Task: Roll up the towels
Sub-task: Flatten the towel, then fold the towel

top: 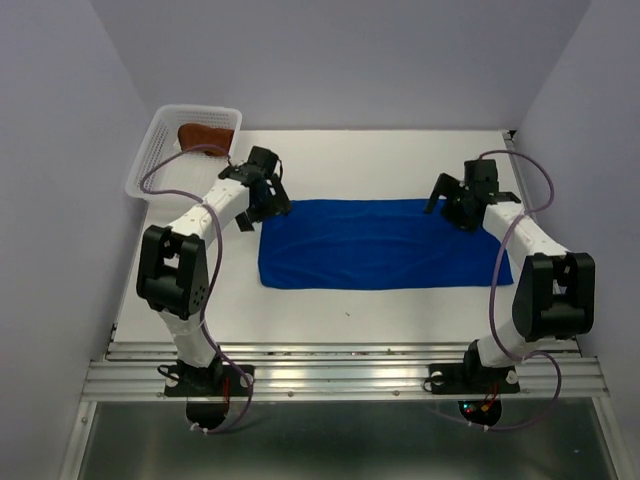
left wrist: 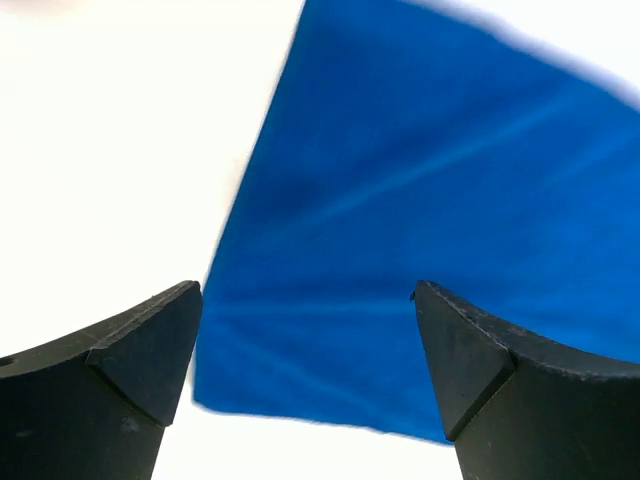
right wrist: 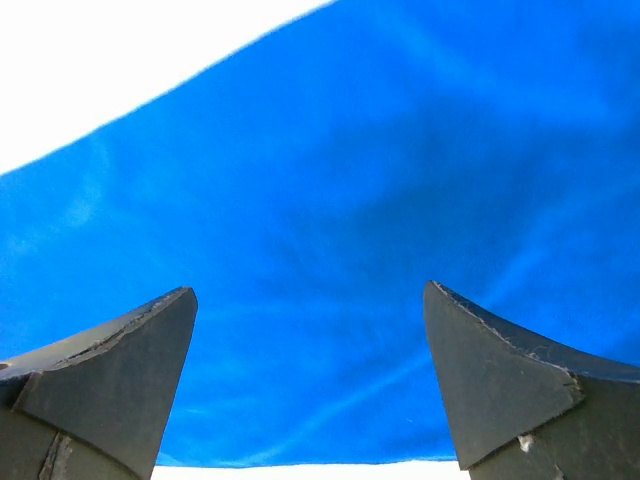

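Note:
A blue towel (top: 375, 243) lies spread flat on the white table. My left gripper (top: 272, 203) is open and empty, just above the towel's far left corner; the left wrist view shows that corner of the blue towel (left wrist: 400, 230) between my spread fingers (left wrist: 140, 360). My right gripper (top: 445, 200) is open and empty above the towel's far right edge; the right wrist view shows the towel (right wrist: 330, 230) filling the gap between my fingers (right wrist: 500, 360). A brown towel (top: 205, 136) lies in a white basket (top: 160, 140) at the back left.
The white basket stands on the table's back left corner, behind my left arm. Grey walls close in the table at the left, back and right. A metal rail (top: 340, 365) runs along the near edge by the arm bases.

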Controlling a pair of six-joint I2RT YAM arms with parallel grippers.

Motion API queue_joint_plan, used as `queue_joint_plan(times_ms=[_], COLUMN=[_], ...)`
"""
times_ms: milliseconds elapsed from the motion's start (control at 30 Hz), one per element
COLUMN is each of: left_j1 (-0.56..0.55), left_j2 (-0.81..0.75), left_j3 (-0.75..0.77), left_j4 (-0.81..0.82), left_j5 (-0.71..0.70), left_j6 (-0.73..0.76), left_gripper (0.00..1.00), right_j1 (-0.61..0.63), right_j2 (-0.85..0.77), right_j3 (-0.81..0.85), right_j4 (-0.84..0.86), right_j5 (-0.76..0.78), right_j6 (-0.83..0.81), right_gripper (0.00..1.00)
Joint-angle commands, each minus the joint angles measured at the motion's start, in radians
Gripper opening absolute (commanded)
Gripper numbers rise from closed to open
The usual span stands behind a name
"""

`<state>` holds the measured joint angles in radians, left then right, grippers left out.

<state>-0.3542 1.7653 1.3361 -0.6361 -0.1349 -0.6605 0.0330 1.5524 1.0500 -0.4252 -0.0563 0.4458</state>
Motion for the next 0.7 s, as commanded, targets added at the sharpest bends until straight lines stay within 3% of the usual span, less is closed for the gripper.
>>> queue_joint_plan(times_ms=[0,267,500,667], left_j1=[0.030,0.070,0.092,0.092], left_j2=[0.042,0.325,0.454,0.493], left_j3=[0.185,0.524,0.630,0.626], left_j4=[0.022,0.010,0.004,-0.004], left_j5=[-0.063,-0.086,-0.137,-0.117], left_j6=[-0.013,-0.016,-0.060,-0.071], left_gripper=[0.99,0.98,0.86,0.78], right_j1=[-0.056,-0.074,-0.074,-0.084], right_j2=[0.021,0.130,0.159,0.166], right_j3=[0.140,0.301,0.318,0.309], right_j4=[-0.001,-0.001,-0.003,-0.003], right_j5=[0.148,0.269,0.277,0.299], right_j6=[0.039,0.016,-0.005,-0.016], right_gripper=[1.00,1.00,1.00,1.00])
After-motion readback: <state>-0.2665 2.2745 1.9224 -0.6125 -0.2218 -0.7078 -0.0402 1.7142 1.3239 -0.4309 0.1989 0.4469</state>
